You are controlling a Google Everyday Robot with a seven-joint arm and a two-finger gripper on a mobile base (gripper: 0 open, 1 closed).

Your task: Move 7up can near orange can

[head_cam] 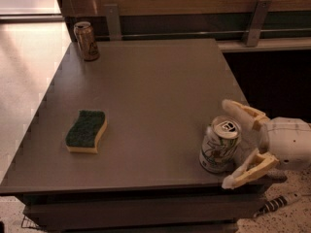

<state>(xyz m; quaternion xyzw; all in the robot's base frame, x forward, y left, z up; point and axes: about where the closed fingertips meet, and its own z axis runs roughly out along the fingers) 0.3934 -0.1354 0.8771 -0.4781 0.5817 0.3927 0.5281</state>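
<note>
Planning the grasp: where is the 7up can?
Camera view: the 7up can stands at the table's front-right corner, the open gripper around it from the right; the orange can is back-left.

Claw (227, 143) spread, flanking 7up can (215, 153) at table (155, 91) edge.

Upright 7up can (218, 147) at the near-right edge, gripper (229, 145) spread around it; upright orange can (87, 41) at far-left corner.
</note>
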